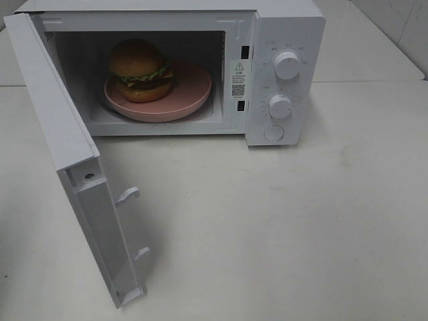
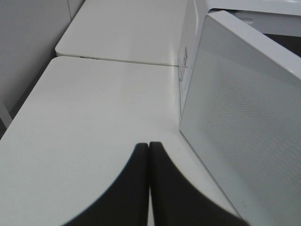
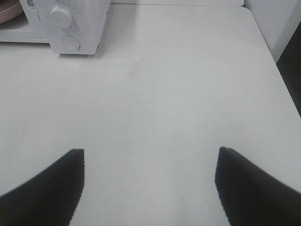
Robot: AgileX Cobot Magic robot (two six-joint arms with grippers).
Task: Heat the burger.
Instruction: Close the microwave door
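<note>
Warning-triangle sticker [image 1: 239, 78] on microwave [image 1: 289, 27] frame; small print illegible

Bright even light, soft shadows, left pincer [image 2: 149, 146] blurred up close.

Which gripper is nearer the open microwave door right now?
Left. The left gripper, jaws shut, sits just beside the door, facing its outer side. The right gripper, jaws open, hangs over the table, with the microwave's control panel far ahead of it.
</note>
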